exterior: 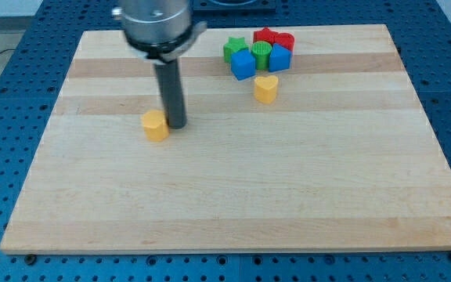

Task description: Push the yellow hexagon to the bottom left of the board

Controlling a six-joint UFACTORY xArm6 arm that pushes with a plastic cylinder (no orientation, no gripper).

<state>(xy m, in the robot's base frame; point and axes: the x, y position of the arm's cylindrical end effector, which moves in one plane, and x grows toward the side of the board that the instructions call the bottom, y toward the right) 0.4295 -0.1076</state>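
- The yellow hexagon [155, 124] sits on the wooden table [233, 204] left of centre, in the upper half of the board, well away from the bottom left corner.
- My tip [177, 125] rests just to the hexagon's right, touching it or very nearly so; I cannot make out a gap between them.
- The dark rod [170, 92] rises straight up from the tip to a grey cylindrical mount [156, 22] at the view's top. This end effector has no jaws to stand apart or together: it is a plain rod and clamps nothing.
- A yellow heart [265, 88] stands alone to the right of the rod, well apart from the hexagon and just below the cluster of other blocks.
- That cluster sits near the view's top edge, right of centre, its pieces packed together: a blue cube [243, 64] at its lower left, a second blue block [279, 58] at its lower right, and a green cylinder [261, 53] between them.
- Behind those are a green star [233, 48] on the left, a red star [265, 36] and a red block [285, 41] whose shape I cannot tell.
- A blue perforated surface [6, 117] surrounds the table on all sides.
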